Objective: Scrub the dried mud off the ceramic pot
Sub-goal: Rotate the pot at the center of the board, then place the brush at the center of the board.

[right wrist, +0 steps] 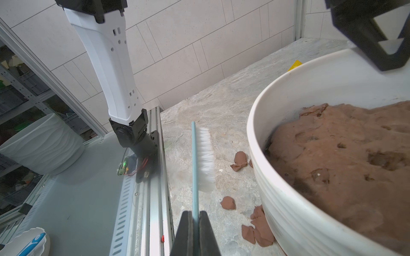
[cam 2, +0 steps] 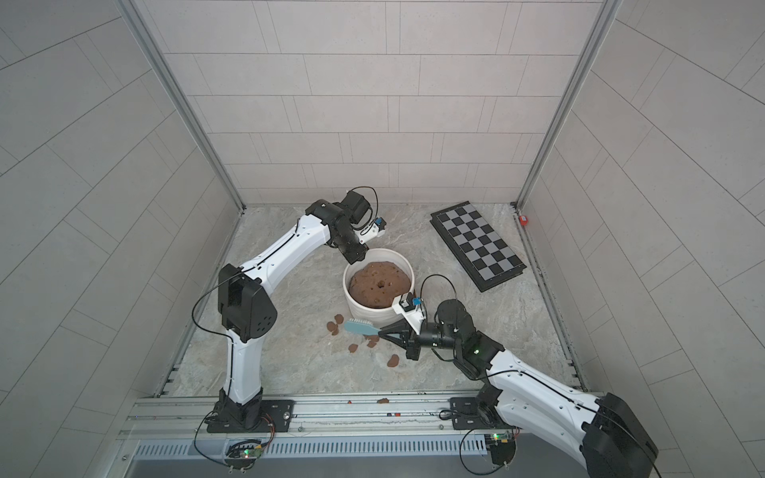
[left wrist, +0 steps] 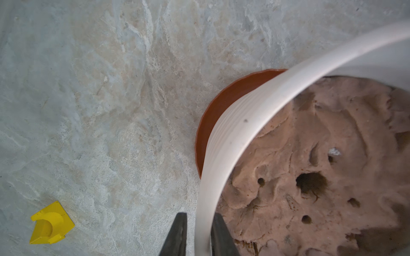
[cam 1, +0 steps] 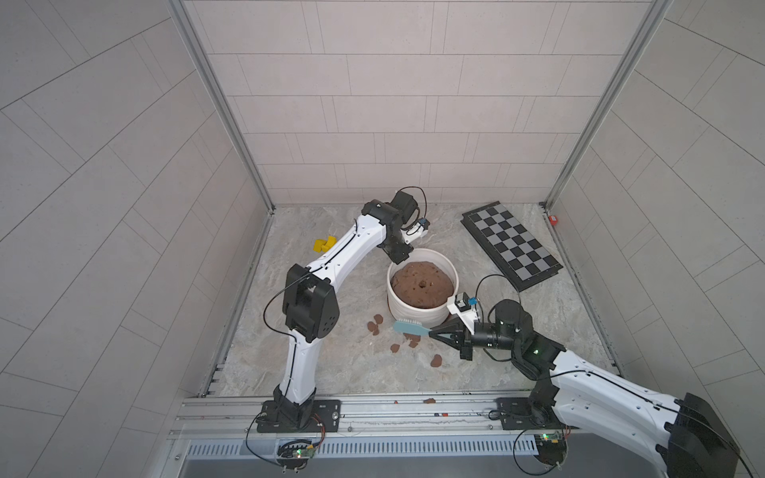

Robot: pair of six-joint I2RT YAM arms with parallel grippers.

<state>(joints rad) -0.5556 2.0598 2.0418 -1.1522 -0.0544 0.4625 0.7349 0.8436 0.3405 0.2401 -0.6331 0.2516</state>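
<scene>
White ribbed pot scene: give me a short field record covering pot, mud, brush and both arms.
pot: white ribbed ceramic pot, upright on terracotta saucer, holding brown mound
mud: reddish-brown dried mud blobs loose on marble table near pot base
brush: light-blue plastic brush, white bristles facing pot
left gripper: jaws straddle pot rim, open
right gripper: jaws shut on brush handle

White ribbed ceramic pot, terracotta-orange saucer, reddish-brown mud blobs, pale-blue white-bristled brush; at two o'clock lies a black-and-grey chequered board.
</scene>
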